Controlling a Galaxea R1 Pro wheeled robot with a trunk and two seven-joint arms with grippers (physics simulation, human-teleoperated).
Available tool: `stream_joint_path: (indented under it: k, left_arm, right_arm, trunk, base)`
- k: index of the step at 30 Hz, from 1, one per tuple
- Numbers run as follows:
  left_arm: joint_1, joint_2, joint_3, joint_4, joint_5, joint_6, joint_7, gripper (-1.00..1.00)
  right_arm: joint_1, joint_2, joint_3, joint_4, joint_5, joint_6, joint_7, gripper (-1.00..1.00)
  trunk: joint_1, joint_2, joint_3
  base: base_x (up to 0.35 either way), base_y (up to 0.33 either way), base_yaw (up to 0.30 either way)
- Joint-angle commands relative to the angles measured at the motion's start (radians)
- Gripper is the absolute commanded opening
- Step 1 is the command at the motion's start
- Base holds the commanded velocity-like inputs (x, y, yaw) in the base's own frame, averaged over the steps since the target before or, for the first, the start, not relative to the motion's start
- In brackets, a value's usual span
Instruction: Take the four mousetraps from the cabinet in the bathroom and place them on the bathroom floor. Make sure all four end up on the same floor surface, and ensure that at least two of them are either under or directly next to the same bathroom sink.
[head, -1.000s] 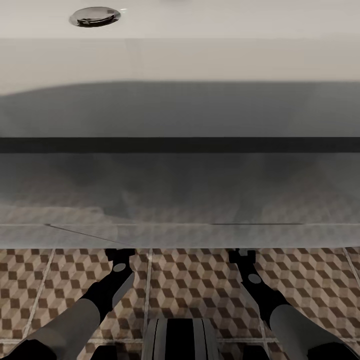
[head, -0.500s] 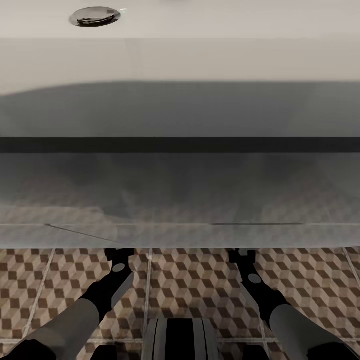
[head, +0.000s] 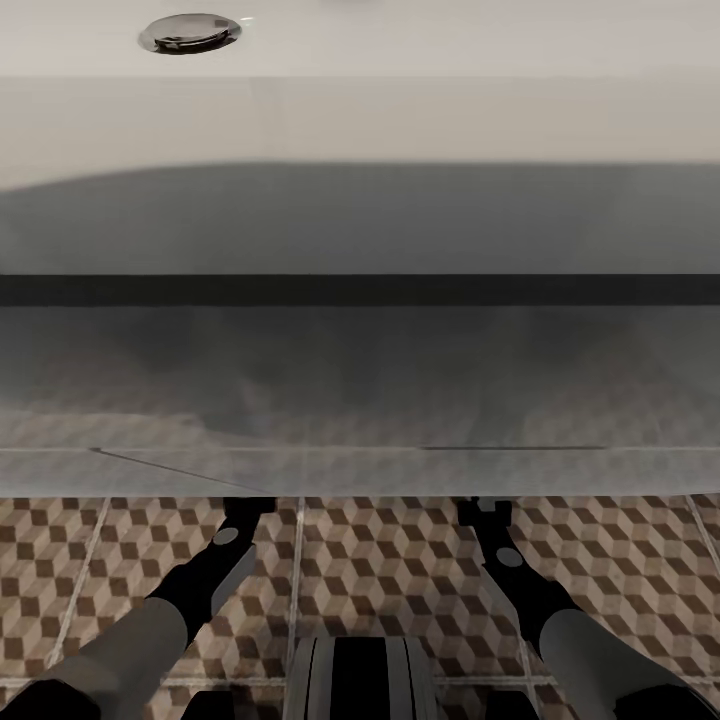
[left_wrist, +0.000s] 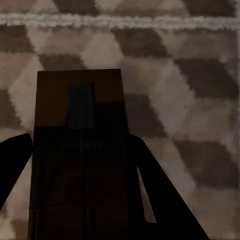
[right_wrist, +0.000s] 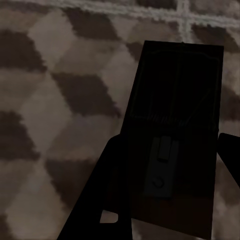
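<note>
Looking down from the head camera, the bathroom sink (head: 360, 120) takes up most of the view, a big white block with its chrome drain (head: 190, 32) at the far left, and its shadowed underside hanging over the bathroom floor (head: 380, 570) with that brown, beige and white cube tile pattern. Both arms reach forward and down under the near edge of the sink, the left arm (head: 190, 600) on the left and the right arm (head: 530, 590) on the right, and their tips disappear under the sink edge in this view. The wrist cams are more useful: the left gripper (left_wrist: 82, 150) has a mousetrap (left_wrist: 80, 110) sitting between its two dark fingers, flat brown board with the dark metal part on top, floor tiles close behind it. Looks clamped on it, the fingers are right against both sides. Same deal on the other side, the right gripper (right_wrist: 172, 170) has the second mousetrap (right_wrist: 175, 100) between its fingers, spring wire and a small pale catch visible on it, fingers snug on either edge. Can't tell from these shots whether either trap is actually touching the tiles or just held right above them.
</note>
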Motion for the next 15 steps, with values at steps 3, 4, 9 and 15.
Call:
stream_joint_path:
  k: [3,4,9,15]
  left_arm:
    - [-0.001,0.017,-0.007,0.000,0.010,-0.004,-0.015,-1.00]
    - [-0.001,0.019,-0.007,0.000,0.011,-0.004,-0.020,-1.00]
    - [-0.001,0.026,-0.006,0.000,0.011,-0.003,-0.042,-1.00]
    - [-0.001,0.028,-0.005,0.001,0.012,0.018,-0.048,-1.00]
  right_arm:
    - [-0.001,-0.001,0.008,0.000,-0.010,-0.003,-0.005,-1.00]
    - [-0.001,-0.001,0.008,0.000,-0.010,-0.003,-0.005,-1.00]
    - [-0.001,-0.001,0.008,0.000,-0.006,-0.001,-0.005,-1.00]
    - [-0.001,0.000,0.008,-0.001,-0.005,0.004,-0.005,-1.00]
  trunk:
    - [0.000,0.000,-0.001]
    - [0.000,0.000,-0.001]
    - [0.000,0.000,-0.001]
    - [0.000,0.000,-0.001]
  base:
    - [0.000,0.000,0.000]
    - [0.000,0.000,0.000]
    - [0.000,0.000,0.000]
    - [0.000,0.000,0.000]
